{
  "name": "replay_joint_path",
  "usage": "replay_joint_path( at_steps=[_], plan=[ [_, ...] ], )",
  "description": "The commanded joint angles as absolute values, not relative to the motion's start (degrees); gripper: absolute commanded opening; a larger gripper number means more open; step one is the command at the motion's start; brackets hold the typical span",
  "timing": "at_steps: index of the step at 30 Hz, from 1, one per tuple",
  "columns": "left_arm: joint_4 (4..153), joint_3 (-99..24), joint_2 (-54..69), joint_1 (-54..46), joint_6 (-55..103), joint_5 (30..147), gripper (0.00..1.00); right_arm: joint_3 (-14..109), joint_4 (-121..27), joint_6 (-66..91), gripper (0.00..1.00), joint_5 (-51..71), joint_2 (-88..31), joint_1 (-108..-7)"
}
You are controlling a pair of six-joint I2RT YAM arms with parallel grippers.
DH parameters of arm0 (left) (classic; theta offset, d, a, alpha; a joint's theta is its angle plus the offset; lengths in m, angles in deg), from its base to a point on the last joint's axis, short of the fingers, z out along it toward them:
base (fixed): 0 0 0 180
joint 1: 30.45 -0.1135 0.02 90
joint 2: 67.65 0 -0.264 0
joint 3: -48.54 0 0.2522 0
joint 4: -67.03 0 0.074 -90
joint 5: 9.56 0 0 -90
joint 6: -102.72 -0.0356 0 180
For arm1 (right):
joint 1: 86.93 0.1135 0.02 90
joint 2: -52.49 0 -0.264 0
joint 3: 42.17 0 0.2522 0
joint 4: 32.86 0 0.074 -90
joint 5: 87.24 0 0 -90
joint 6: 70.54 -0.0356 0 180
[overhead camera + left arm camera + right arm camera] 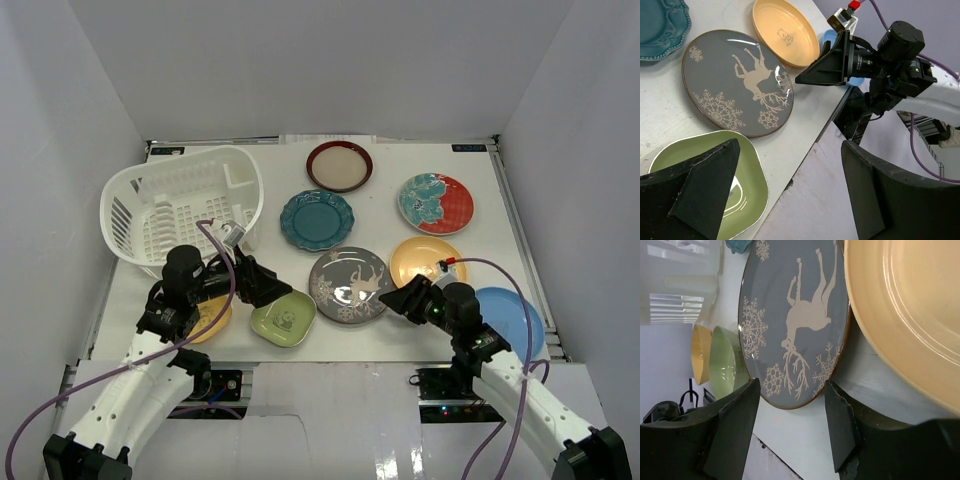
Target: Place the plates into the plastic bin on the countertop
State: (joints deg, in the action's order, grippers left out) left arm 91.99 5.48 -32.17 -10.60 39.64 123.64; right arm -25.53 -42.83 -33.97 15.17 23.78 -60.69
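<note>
Holding the left fingers [705,185] spread wide and gripping nothing, with one finger hanging above the green plate [752,180]. Holding the right fingers [840,420] apart as well, though narrower, and likewise empty. Bracketing the near rim of the grey plate [790,315] in the wrist view, without visibly touching it.

Reading the top view outward from the left fingers: finding the green plate just beside them at 5 o'clock and the yellow plate [212,318] at 8 o'clock, half hidden under the arm. Locating the plastic bin [125,215], standing upright, between 10 and 11 o'clock. Reading outward from the right fingers: finding the grey plate just beside them at 9 o'clock, the orange-yellow plate [427,262] near at 1 o'clock, and the light blue plate [515,320] at 4 o'clock. Spotting the teal plate [317,220], red-rimmed cream plate [339,165] and teal-and-red plate [436,203] farther up the tabletop [470,160], around 12 o'clock.

Judging every plate as stiff, light, glossy and therefore slippery, and likely to chip if dropped. Lying flat, so offering only the raised rim as a hold. Probably needing one finger slipped under the lip and the other pressed on top, at the edge nearest the fingers. Expecting the grey plate's low, smooth rim to slide rather than lift if pinched too shallowly.
</note>
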Motion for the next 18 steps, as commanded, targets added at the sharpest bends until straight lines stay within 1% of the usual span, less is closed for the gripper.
replay_joint_path(
  at_steps=[1, 3, 4, 6, 9, 12, 13, 15, 16, 18],
  plan=[
    [92.3, 5.3, -32.3, -10.9, 39.3, 122.5, 0.92, -29.4, -49.9, -35.1, 0.60, 5.0, 28.7, -57.1],
    [92.5, 5.2, -32.8, -10.8, 39.2, 122.1, 0.92, -29.4, -53.1, -35.9, 0.61, 0.9, 32.7, -55.9],
    [92.7, 5.2, -33.4, -10.9, 39.2, 121.5, 0.92, -27.0, -55.1, -36.9, 0.63, -0.2, 34.1, -55.0],
    [93.0, 5.1, -34.2, -10.8, 39.1, 120.7, 0.92, -26.4, -56.5, -37.9, 0.64, -1.3, 34.7, -54.1],
    [93.7, 4.9, -35.5, -10.9, 38.9, 118.9, 0.91, -24.3, -59.3, -40.0, 0.66, -5.7, 34.2, -50.0],
    [95.3, 4.4, -36.9, -10.9, 38.6, 115.4, 0.91, -21.4, -61.2, -42.1, 0.66, -12.5, 31.1, -46.2],
    [95.6, 4.2, -37.3, -10.8, 38.5, 114.6, 0.91, -20.9, -61.1, -42.8, 0.67, -14.6, 27.8, -43.6],
    [96.9, 3.8, -38.0, -10.9, 38.5, 111.7, 0.91, -19.7, -58.9, -45.5, 0.67, -16.2, 23.5, -39.1],
    [97.2, 3.7, -38.7, -10.9, 38.5, 110.9, 0.91, -19.4, -58.1, -46.7, 0.68, -18.6, 19.3, -37.2],
    [97.7, 3.5, -39.3, -10.8, 38.3, 109.7, 0.91, -19.4, -54.6, -50.6, 0.68, -21.1, 15.8, -32.6]
  ],
)
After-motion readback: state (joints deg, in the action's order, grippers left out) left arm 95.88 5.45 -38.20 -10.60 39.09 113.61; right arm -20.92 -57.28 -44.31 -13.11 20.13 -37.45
